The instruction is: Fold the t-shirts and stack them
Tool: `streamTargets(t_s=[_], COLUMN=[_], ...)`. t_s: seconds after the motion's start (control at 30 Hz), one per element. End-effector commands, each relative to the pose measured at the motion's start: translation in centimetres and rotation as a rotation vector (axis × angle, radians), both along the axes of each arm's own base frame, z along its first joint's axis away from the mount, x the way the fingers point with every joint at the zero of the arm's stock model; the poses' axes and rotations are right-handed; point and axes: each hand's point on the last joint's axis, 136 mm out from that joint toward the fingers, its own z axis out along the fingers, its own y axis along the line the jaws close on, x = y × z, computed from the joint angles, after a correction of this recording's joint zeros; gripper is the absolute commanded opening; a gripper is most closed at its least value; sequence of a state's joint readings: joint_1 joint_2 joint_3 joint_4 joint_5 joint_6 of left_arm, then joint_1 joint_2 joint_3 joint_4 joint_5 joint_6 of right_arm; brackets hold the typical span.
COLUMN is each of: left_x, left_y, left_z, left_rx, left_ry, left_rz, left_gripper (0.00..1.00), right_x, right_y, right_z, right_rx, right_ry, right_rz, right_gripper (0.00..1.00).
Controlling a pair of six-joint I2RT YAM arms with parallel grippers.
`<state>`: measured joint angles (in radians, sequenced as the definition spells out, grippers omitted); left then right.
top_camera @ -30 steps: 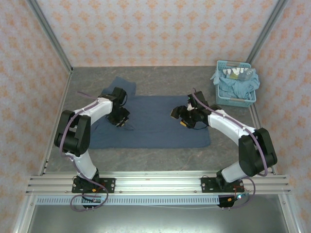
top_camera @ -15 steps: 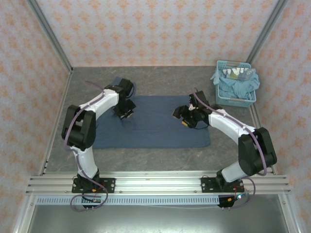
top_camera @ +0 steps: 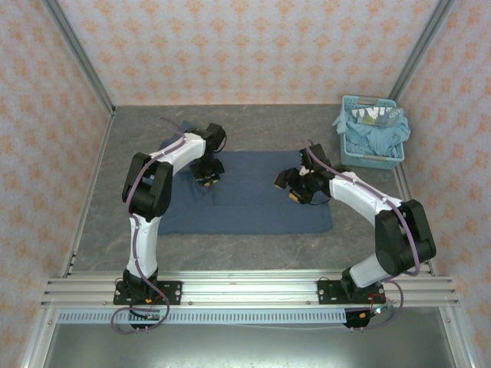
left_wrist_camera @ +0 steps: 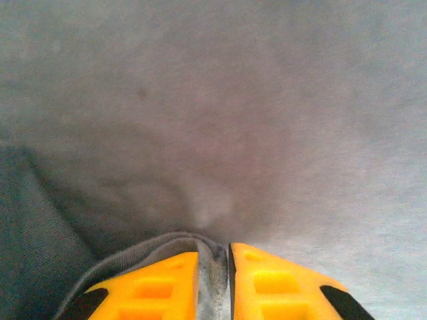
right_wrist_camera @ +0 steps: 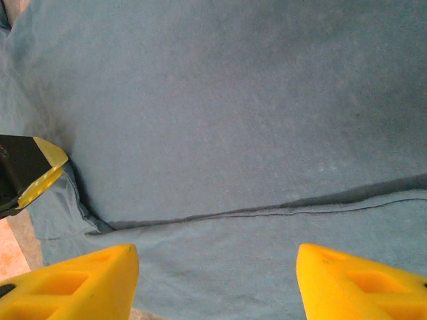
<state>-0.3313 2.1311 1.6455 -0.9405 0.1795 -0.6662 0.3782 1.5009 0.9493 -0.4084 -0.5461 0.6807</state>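
A plain dark slate-blue t-shirt (top_camera: 253, 201) lies spread flat in the middle of the table. My left gripper (top_camera: 209, 174) sits low on its far left part, jaws nearly together with a ridge of the cloth (left_wrist_camera: 212, 267) pinched between the yellow fingers (left_wrist_camera: 157, 283). The left gripper (left_wrist_camera: 213, 252) presses close to the fabric. My right gripper (top_camera: 296, 188) hovers over the shirt's right half. In the right wrist view the right gripper (right_wrist_camera: 213, 260) stands open and wide with nothing between its fingers, above a hem line (right_wrist_camera: 267, 213).
A light-blue lattice basket (top_camera: 360, 159) stands at the back right, with pale blue clothes (top_camera: 383, 134) heaped in it. Patterned walls and metal frame posts close in the grey table (top_camera: 253, 130). The arm rail runs along the near edge.
The left gripper has dragged the shirt's left part rightward and toward the back, pulling the left edge inward. Right arm has barely moved and stays open.
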Motion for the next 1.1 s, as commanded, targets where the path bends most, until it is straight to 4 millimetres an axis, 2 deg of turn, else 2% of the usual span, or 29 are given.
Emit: streamTargets(t_s=[0.0, 0.07, 0.17, 0.4, 0.53, 0.63, 0.67, 0.73, 0.93, 1.07], left_x=[2.0, 2.4, 2.2, 1.8, 1.0, -0.3, -0.6, -0.8, -0.3, -0.8], left_y=[-2.6, -3.0, -3.0, -2.8, 0.0, 2.0, 2.2, 1.9, 0.1, 0.9], left_z=[4.1, 4.5, 4.1, 4.3, 5.4, 5.4, 4.7, 4.2, 3.7, 2.3], left_rx=[-0.104, -0.120, -0.109, -0.102, -0.001, -0.012, -0.043, -0.090, -0.047, 0.057], left_ry=[-0.176, -0.186, -0.153, -0.156, -0.162, -0.154, -0.136, -0.120, -0.104, -0.051], left_rz=[-0.118, -0.142, -0.180, -0.201, -0.108, -0.002, 0.024, 0.040, -0.040, -0.052], left_gripper=[0.17, 0.11, 0.04, 0.02, 0.12, 0.18, 0.25, 0.28, 0.25, 0.25], right_x=[0.0, 0.0, 0.1, 0.3, 0.2, 0.0, 0.0, 0.1, 0.4, 0.7], right_y=[-1.3, -1.7, -2.0, -2.2, -2.4, -2.5, -2.4, -2.4, -2.3, -1.4], right_z=[-0.3, -0.8, -1.0, -1.4, -1.8, -2.3, -2.4, -2.6, -2.6, -2.0], right_rx=[-0.033, -0.033, -0.029, -0.033, -0.045, -0.053, -0.054, -0.054, -0.058, -0.010], right_ry=[0.016, 0.027, 0.033, 0.045, 0.057, 0.072, 0.076, 0.077, 0.081, 0.063], right_rz=[-0.050, -0.074, -0.092, -0.100, -0.102, -0.098, -0.098, -0.097, -0.090, -0.068], right_gripper=[0.64, 0.63, 0.63, 0.62, 0.62, 0.63, 0.63, 0.63, 0.63, 0.63])
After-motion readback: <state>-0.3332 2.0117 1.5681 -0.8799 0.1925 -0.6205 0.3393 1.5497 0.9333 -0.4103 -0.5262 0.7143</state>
